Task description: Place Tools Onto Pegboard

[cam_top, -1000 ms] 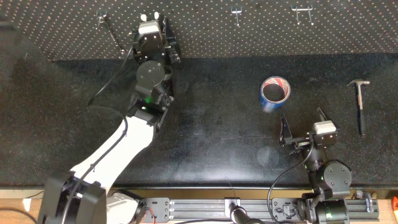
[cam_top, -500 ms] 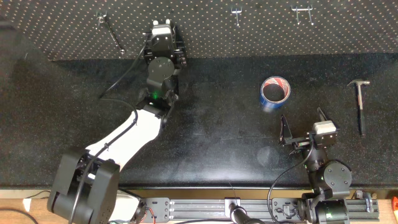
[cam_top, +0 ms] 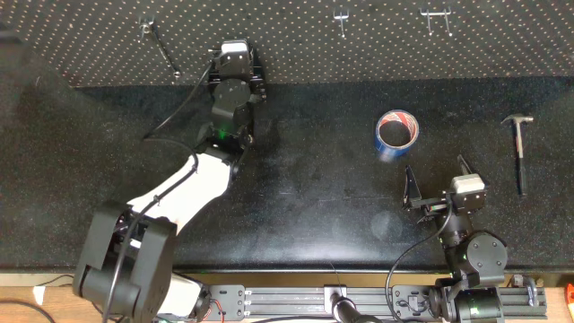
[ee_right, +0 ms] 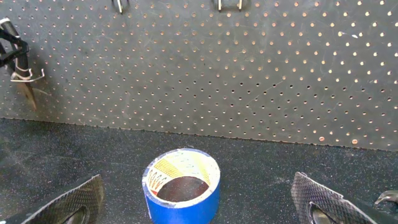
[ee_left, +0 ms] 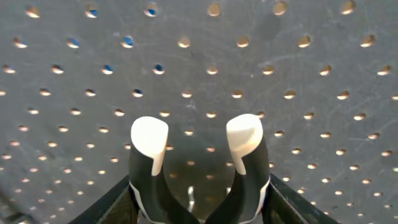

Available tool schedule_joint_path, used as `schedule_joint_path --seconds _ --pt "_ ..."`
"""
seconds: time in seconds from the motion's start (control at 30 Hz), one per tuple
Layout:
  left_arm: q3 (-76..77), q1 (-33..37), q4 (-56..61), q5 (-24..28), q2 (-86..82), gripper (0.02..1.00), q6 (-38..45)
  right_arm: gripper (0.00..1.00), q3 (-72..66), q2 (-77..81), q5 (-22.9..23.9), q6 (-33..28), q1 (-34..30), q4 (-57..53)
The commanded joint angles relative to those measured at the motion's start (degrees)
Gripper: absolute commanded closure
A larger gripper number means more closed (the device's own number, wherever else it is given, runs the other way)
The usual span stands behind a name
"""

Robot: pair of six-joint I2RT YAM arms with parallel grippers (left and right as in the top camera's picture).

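Top view: one tape (cam_top: 387, 151); one hammer (cam_top: 518, 157)

On the table (cam_top: 305, 179) I count one roll of blue tape (cam_top: 395, 135) and one hammer (cam_top: 518, 152). One pegboard (cam_top: 296, 45) stands behind them, with one slim tool (cam_top: 163, 52) hanging on it (what kind, I cannot tell) and two empty hooks (cam_top: 340, 16). I carry two grippers, a left gripper (ee_left: 196, 134) and a right gripper (cam_top: 435, 167).

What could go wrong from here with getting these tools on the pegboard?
The left gripper, holding a tool, is close to the pegboard; a push forward could ram it. The tape roll and hammer lie on the table; the hammer, far right, may be an awkward reach for the right gripper.
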Motion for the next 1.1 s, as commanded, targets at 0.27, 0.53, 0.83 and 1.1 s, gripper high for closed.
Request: schedule_joint_path --seconds 0.27,0.53,0.83,1.1 --pt "0.98 0.13 0.79 3.85 2.19 0.524 -0.52 0.014 -0.24 -0.35 -0.09 -0.33 -0.28 -0.28" --pt "0.98 0.13 -11.67 7.15 1.05 0.025 -0.52 0.014 -0.24 -0.35 -0.09 -0.35 -0.28 -0.28" --pt "-7.96 5.46 -32.94 14.51 -20.44 0.025 -0.55 0.014 -0.24 -0.37 -0.09 -0.35 -0.28 -0.28" --pt "-38.77 19.26 -17.84 21.49 -56.13 0.025 -0.55 0.014 -0.24 -0.37 -0.09 -0.33 -0.28 -0.28"
